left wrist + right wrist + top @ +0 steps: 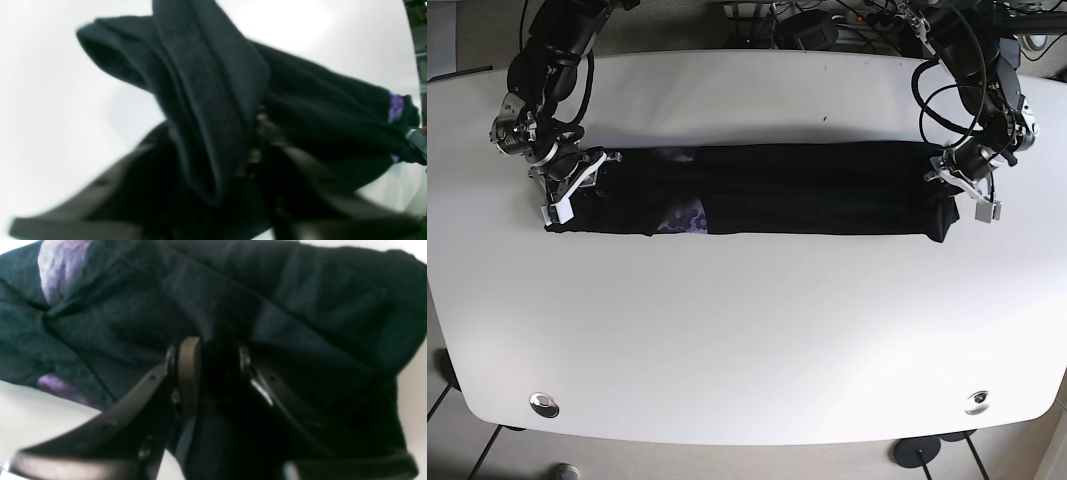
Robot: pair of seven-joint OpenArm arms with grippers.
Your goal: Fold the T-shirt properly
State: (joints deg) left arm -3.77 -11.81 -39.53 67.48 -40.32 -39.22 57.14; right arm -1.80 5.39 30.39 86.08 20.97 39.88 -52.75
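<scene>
T-shirt folded to long band across upper centre of table. Left gripper & right gripper each clamped on an end. Crosswise folds likely remaining.

A wide white bench with rounded corners fills the room's middle. Two round metal fittings sit near its front corners. Behind its far edge lies a tangle of dark cables.

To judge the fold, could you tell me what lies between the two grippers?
In the base view, only the black T-shirt, stretched as a long band, spans from the right gripper to the left gripper.
</scene>
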